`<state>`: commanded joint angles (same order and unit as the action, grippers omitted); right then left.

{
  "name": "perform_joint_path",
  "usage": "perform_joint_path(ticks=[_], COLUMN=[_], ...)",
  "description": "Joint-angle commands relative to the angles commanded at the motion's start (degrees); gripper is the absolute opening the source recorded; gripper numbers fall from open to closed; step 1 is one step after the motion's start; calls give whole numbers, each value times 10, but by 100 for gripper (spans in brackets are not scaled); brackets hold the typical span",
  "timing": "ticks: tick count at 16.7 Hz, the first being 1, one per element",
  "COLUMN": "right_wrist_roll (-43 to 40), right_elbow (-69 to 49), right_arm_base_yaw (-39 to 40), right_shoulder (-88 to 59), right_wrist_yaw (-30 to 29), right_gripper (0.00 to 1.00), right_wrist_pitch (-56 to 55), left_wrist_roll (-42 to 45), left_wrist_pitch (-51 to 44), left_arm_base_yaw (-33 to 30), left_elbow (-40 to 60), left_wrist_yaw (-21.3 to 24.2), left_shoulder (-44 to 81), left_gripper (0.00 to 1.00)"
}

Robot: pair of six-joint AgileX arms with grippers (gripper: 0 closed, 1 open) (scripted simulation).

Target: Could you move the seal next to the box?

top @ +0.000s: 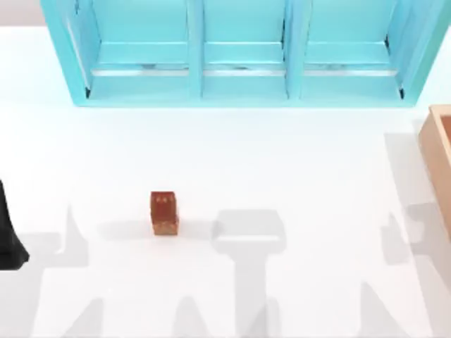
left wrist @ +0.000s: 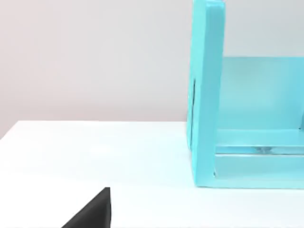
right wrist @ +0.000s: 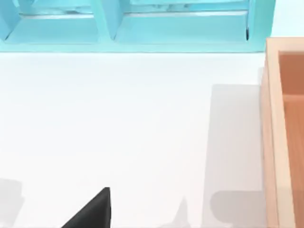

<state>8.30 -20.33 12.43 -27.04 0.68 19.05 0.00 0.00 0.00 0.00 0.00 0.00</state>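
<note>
Seal (top: 163,213) stands free left of table (top: 282,162) centre, long axis front-to-back, tan end frontward. Box (top: 438,151) at right edge, well apart. Left arm (top: 8,236) at left edge; finger state: cannot tell.

- A rendered simulation test scene, not a lived-in room: a plain white table (top: 282,162) under flat, even light.
- At 12 o'clock stands a turquoise shelf unit (top: 243,56); behind it, a bare grey wall (left wrist: 95,57).

A white table (top: 282,162) is seen under bright, even light, with soft grey shadows cast on it. A turquoise shelf unit (top: 243,53) is placed at its far edge, before a plain pale wall (left wrist: 95,57).
</note>
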Motion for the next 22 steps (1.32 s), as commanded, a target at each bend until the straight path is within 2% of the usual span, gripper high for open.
perform_joint_path(ticks=[6, 14, 22], right_wrist_roll=[107, 274, 424], right_elbow=[-274, -755, -1213], right_arm_base_yaw=[126, 282, 392], right_shoulder=[-335, -813, -1143], right_wrist_yaw=[-10, -46, -89], right_gripper=[100, 100, 100], right_wrist_pitch=[224, 514, 675], left_wrist_roll=[0, 0, 0], left_wrist_pitch=[0, 0, 0], left_arm_base_yaw=[0, 0, 0], left_elbow=[0, 0, 0], left_wrist_yaw=[0, 0, 0], left_shoulder=[0, 0, 0], left_gripper=[100, 100, 100])
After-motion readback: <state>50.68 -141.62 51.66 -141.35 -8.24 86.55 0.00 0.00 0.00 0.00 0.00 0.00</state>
